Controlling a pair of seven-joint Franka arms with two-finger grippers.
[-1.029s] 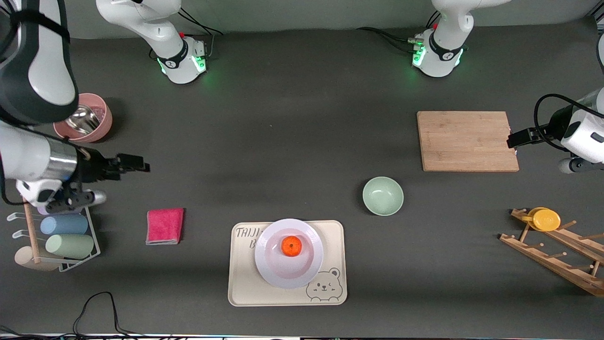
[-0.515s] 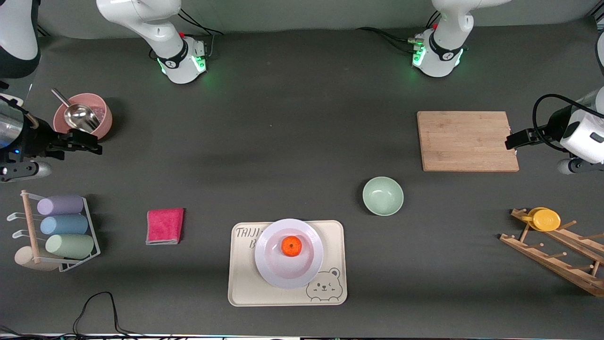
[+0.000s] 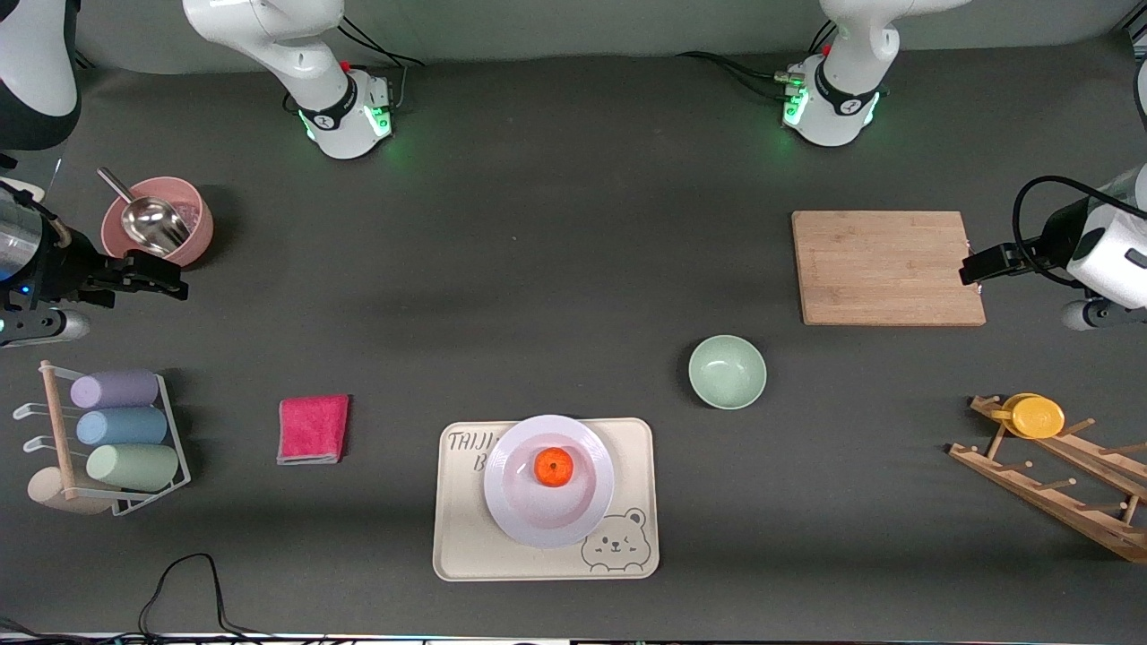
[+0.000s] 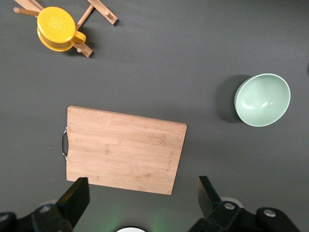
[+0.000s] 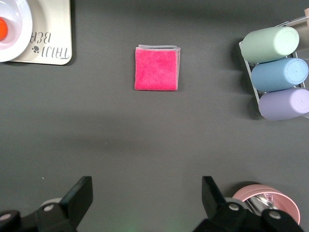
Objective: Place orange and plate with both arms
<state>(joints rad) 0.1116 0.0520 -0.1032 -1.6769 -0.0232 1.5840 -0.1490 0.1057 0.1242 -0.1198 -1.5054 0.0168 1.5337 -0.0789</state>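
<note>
The orange point(image 3: 554, 467) lies in the middle of the white plate point(image 3: 520, 520), which rests on the beige bear tray point(image 3: 466, 555) near the front camera. Both also show at the edge of the right wrist view: the orange point(image 5: 2, 29) on the plate point(image 5: 17, 34). My right gripper point(image 3: 166, 279) is open and empty, up in the air beside the pink bowl at the right arm's end of the table. My left gripper point(image 3: 975, 267) is open and empty, over the wooden board's edge at the left arm's end. Both grippers are well apart from the plate.
A wooden cutting board point(image 3: 887, 267), a pale-green bowl point(image 3: 727, 371), a pink cloth point(image 3: 312, 428), a pink bowl with a metal scoop point(image 3: 157, 222), a rack of pastel cups point(image 3: 116, 428) and a wooden peg rack with a yellow cup point(image 3: 1035, 417) stand around.
My right arm has pulled back from over the cup rack toward the pink bowl, uncovering it, then nearly stopped. My left arm has barely moved. Orange and plate are unmoved.
</note>
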